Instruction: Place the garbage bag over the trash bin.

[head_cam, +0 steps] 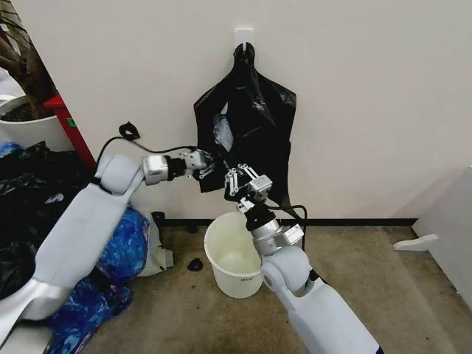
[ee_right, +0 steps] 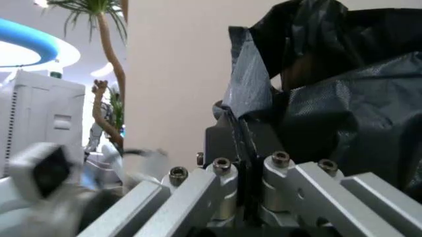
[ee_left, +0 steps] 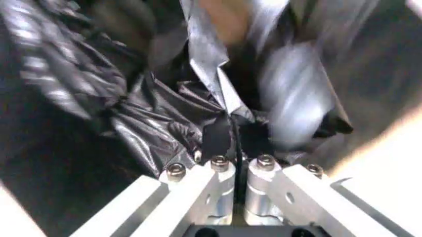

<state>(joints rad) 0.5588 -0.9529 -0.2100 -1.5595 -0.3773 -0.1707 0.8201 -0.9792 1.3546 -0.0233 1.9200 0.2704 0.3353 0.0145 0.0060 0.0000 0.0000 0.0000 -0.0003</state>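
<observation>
Together, two grippers' fingers pinch one garbage bag (head_cam: 251, 118) above one trash bin (head_cam: 232, 258).

**White arms, metal grippers**

Both arms wear smooth white shells ending in silver-grey wrist cuffs, with black cables looping along them. The left gripper (head_cam: 212, 167) and right gripper (head_cam: 237, 179) are bare aluminium linkages fastened with hex-socket screws; the fingertip pads look black, perhaps rubber.

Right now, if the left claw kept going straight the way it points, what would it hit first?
Nothing new, probably: the left claw is already shut on the garbage bag, which hangs on the wall hook. Straight on lies more bag film; the right claw looks close beside, depth unclear.
</observation>
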